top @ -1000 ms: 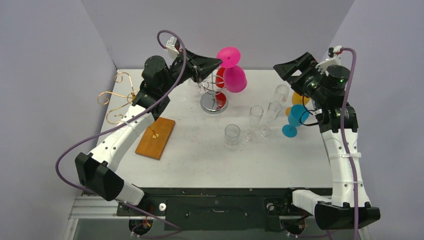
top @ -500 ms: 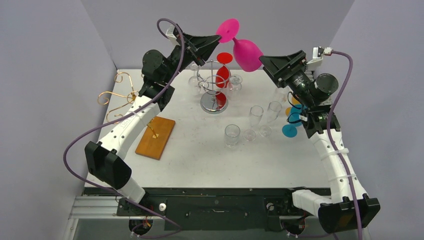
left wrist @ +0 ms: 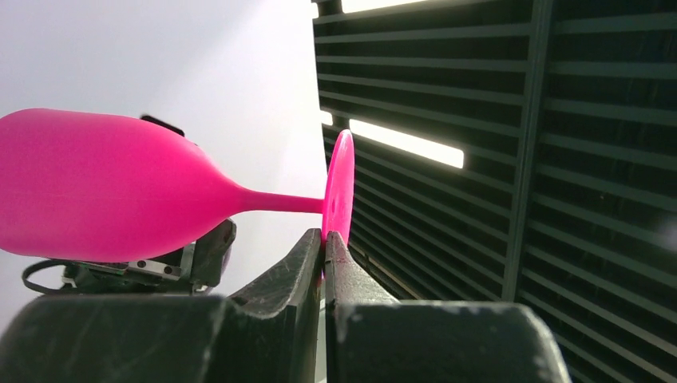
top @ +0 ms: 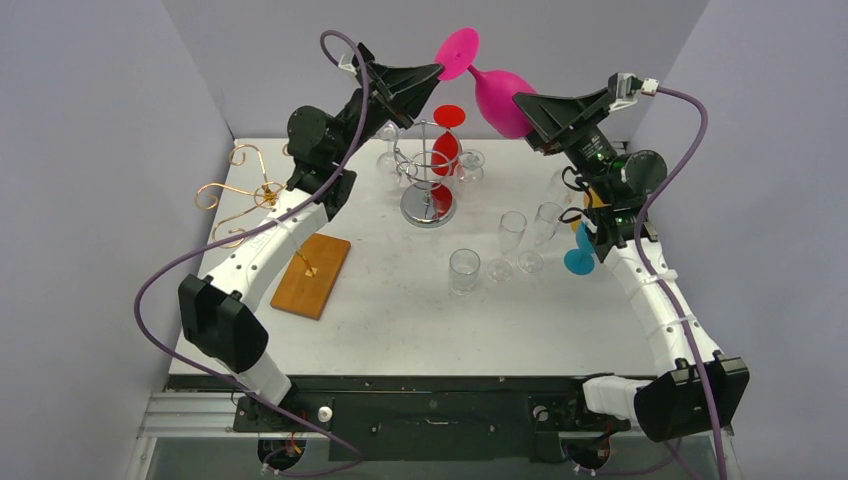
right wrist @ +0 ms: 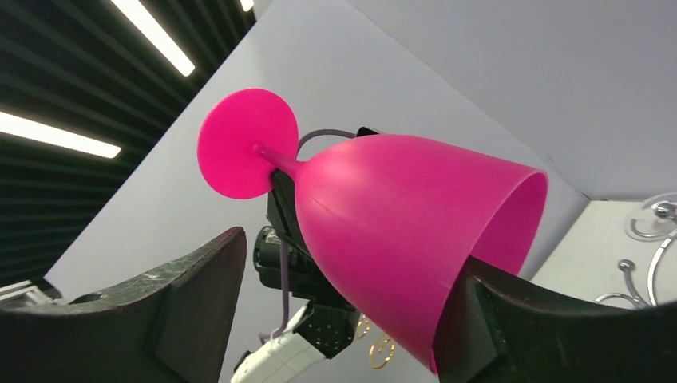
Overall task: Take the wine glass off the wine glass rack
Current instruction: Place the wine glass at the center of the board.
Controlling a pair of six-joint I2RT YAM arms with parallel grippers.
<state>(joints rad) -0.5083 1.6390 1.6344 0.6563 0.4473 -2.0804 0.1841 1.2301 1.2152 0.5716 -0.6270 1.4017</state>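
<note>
Holding the glass (top: pixel 497 95) by its foot in our firmly closed left gripper (left wrist: pixel 323 239), we have it clear of the rack (top: pixel 428 178), at the top centre of the overhead frame. Our right gripper (right wrist: pixel 351 259) stands wide astride the bowl's wall, one finger inside, without clamping, so we judge this a handover: next its jaws must close gently before the left lets go.

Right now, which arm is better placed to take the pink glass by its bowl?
Right. The right gripper stands open astride the wall of the pink glass's bowl, one finger inside; the left gripper pinches only its foot.
</note>
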